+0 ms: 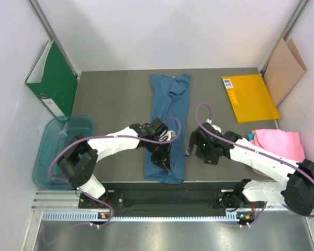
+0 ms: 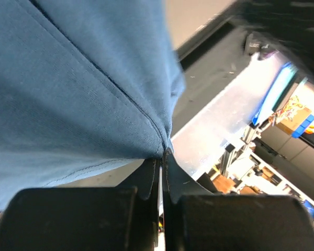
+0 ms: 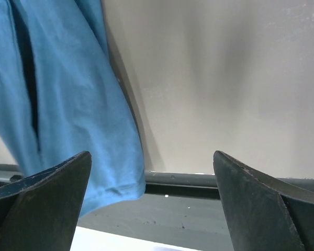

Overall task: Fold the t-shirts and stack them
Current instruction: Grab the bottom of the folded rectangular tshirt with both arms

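We can read no words, numbers or brands anywhere. We see only a small white label [image 1: 228, 82] at the far left corner of the orange folder [image 1: 249, 99], its dark print too small to make out.

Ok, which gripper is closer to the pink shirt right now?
Right. The right gripper hangs open just right of the blue shirt, between it and the pink shirt. The left gripper is farther off, shut on the blue shirt.

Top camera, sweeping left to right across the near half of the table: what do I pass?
teal bin → blue t-shirt → pink t-shirt
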Robot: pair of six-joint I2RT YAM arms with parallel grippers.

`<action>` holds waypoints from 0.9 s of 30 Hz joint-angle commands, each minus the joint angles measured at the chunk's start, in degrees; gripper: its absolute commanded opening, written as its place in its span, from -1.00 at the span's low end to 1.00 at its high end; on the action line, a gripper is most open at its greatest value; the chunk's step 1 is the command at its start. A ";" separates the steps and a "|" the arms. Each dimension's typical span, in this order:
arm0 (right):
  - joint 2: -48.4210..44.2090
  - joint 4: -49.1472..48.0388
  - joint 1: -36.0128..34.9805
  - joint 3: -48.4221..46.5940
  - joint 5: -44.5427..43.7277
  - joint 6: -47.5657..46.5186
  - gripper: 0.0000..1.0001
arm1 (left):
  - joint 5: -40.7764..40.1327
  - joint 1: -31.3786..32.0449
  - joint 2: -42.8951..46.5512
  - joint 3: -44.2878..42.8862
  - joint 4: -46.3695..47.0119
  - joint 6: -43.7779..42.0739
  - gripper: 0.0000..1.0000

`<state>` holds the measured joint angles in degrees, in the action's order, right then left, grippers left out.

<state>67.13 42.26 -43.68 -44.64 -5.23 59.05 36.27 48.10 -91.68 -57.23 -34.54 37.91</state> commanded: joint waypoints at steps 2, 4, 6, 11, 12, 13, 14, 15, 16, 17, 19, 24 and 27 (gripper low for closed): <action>0.80 -2.97 0.62 -1.15 0.66 -1.04 1.00 | 0.03 0.24 4.14 -2.80 -6.94 -2.05 -1.00; 1.24 -2.88 0.70 -1.50 0.49 -1.30 0.99 | 1.16 0.24 4.32 -2.01 -7.20 -1.88 -1.00; 1.24 -2.89 0.70 -1.59 0.49 -1.48 0.99 | 1.08 0.24 4.58 -1.39 -8.25 -2.05 -1.00; 1.16 -2.80 1.05 -1.41 0.75 -1.83 0.99 | -4.61 0.16 6.16 1.50 -13.17 -3.46 -1.00; 1.24 -2.97 0.97 -1.32 0.93 -1.83 0.99 | -5.24 0.16 6.68 2.03 -13.61 -3.28 -1.00; 1.07 -3.15 1.05 -1.15 1.02 -2.00 0.99 | -5.59 0.07 6.78 2.65 -13.53 -3.11 -1.00; 1.24 -3.32 1.05 -1.15 1.19 -2.09 0.99 | -6.47 0.07 6.69 3.70 -13.44 -2.85 -1.00; 1.33 -3.50 1.14 -1.15 1.54 -2.35 0.99 | -7.09 -0.02 6.17 3.97 -13.62 -2.67 -1.00; 1.59 -3.50 1.06 -1.24 1.72 -2.53 0.99 | -7.70 -0.02 5.73 4.14 -14.05 -2.58 -1.00; 1.86 -3.67 1.05 -1.32 1.89 -2.79 0.99 | -8.32 -0.02 5.11 4.06 -14.23 -2.75 -1.00; 2.21 -4.38 1.06 -1.67 2.68 -3.93 0.99 | -9.02 -0.02 3.79 3.71 -14.76 -3.10 -0.66; 1.43 -6.57 0.53 -2.29 4.97 -5.87 0.99 | -9.64 0.07 7.02 -0.24 -16.16 -4.95 0.98; -1.65 -8.42 0.18 -0.63 8.48 -4.48 0.99 | -9.46 -0.02 12.29 -1.91 -17.39 -5.39 0.98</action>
<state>69.14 37.47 -43.27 -44.66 -0.34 54.72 27.22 48.05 -87.15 -54.70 -49.58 34.28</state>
